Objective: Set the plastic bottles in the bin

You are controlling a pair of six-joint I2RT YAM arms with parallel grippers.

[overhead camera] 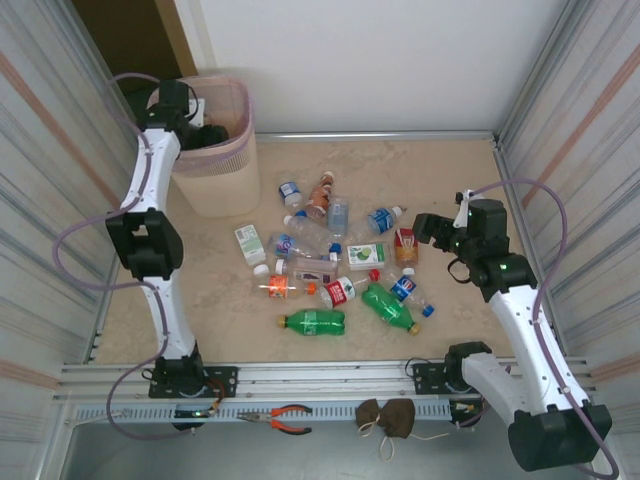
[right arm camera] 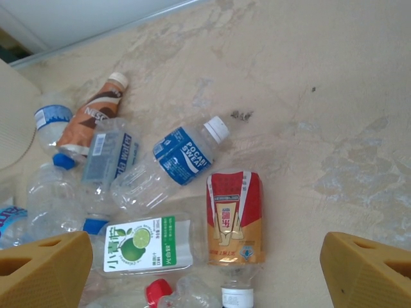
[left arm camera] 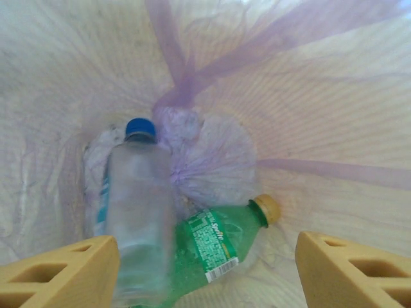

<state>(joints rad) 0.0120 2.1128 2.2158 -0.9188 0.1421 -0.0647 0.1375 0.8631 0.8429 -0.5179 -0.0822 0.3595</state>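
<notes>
My left gripper (overhead camera: 205, 135) hangs over the bin (overhead camera: 215, 190), a beige basket lined with a pink bag. In the left wrist view its jaws (left arm camera: 209, 256) stand open above the bag's bottom. A clear blue-capped bottle (left arm camera: 138, 205), blurred, lies beside the left finger, free of the right one. A green Sprite bottle (left arm camera: 218, 240) rests under it. Several plastic bottles (overhead camera: 330, 250) lie scattered mid-floor. My right gripper (overhead camera: 432, 232) hovers open at the pile's right edge. Below its jaws (right arm camera: 205, 263) lie a red-and-gold labelled bottle (right arm camera: 234, 218) and a lime-labelled one (right arm camera: 141, 244).
Corrugated walls close in both sides. Two green bottles (overhead camera: 312, 321) (overhead camera: 388, 306) lie nearest the arms' bases. A small white carton (overhead camera: 250, 243) sits left of the pile. Pliers (overhead camera: 285, 418) and a brown pouch (overhead camera: 385, 417) rest on the front rail.
</notes>
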